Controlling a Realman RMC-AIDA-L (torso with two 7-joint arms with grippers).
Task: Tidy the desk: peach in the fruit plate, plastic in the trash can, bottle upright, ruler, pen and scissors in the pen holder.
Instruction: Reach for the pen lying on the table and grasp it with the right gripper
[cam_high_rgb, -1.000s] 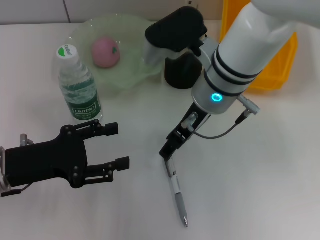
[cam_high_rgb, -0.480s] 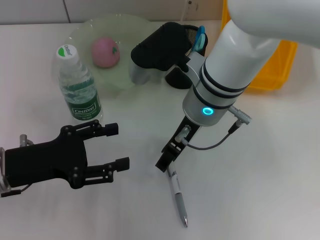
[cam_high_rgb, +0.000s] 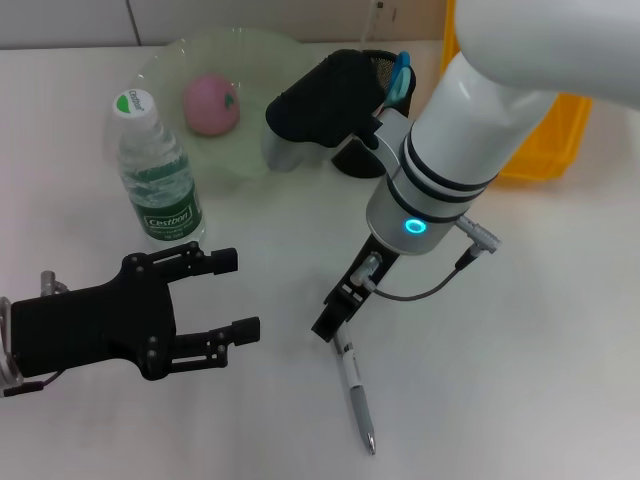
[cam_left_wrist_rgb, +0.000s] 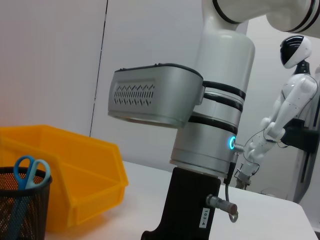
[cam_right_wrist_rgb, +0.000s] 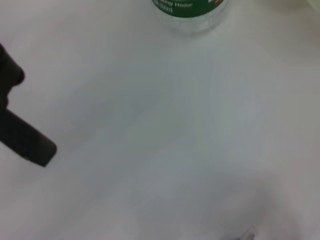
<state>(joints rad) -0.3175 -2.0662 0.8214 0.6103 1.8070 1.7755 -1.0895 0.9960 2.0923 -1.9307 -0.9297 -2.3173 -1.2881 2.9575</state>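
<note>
Pen pickup underway: your right gripper (cam_high_rgb: 333, 322) is down at the upper end of the slim silver-grey pen (cam_high_rgb: 356, 392) lying flat on the white desk (cam_high_rgb: 520, 330); jaws open. Left gripper (cam_high_rgb: 222, 295) parked above the desk, fingers spread, empty. Black mesh pen holder (cam_high_rgb: 362, 150) stands behind, already holding blue-handled scissors (cam_high_rgb: 400, 72).

White desk (cam_high_rgb: 560, 330) filling most of head view, light glaring off it. Plain pale wall (cam_left_wrist_rgb: 55, 65) standing behind. Small white humanoid figure (cam_left_wrist_rgb: 280, 115) showing at 3 o'clock in left wrist view.
</note>
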